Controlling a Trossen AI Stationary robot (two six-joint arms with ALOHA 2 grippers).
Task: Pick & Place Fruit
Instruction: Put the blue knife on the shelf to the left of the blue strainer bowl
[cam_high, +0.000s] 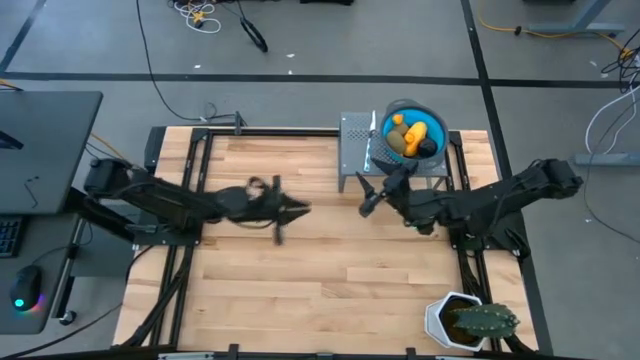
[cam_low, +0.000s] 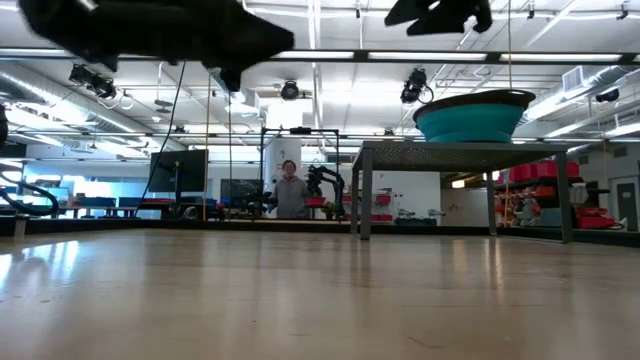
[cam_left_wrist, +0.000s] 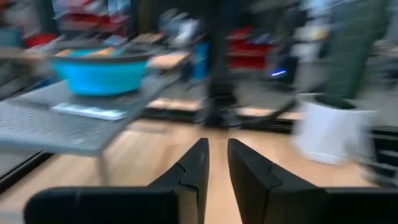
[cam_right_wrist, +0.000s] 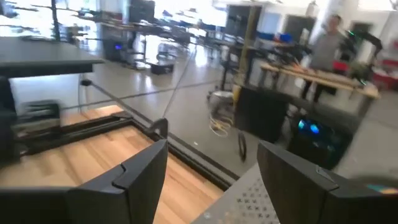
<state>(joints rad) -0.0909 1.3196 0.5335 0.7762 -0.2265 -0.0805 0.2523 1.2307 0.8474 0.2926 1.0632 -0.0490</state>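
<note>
Fruit (cam_high: 414, 136): yellow, orange and dark pieces, all heaped in the blue bowl (cam_high: 438, 122); you have none loose on the wooden tabletop (cam_high: 320, 270), so by the look of it the placing is done or nearly so.

Blue bowl: stands on the small grey perforated stand (cam_high: 356, 150) at the table's far edge, raised off the wood (the low view shows it well above board level).

Right gripper (cam_high: 368, 200): empty, fingers spread wide, hanging just in front of the stand; you carry nothing here, which suits an arm clear of the bowl.

Left gripper (cam_high: 290, 210): empty, fingers nearly together with a thin gap, over mid-table, well apart from the bowl. It is moving.

Potted cactus (cam_high: 478, 320): white pot, near right corner, out of your way.
</note>
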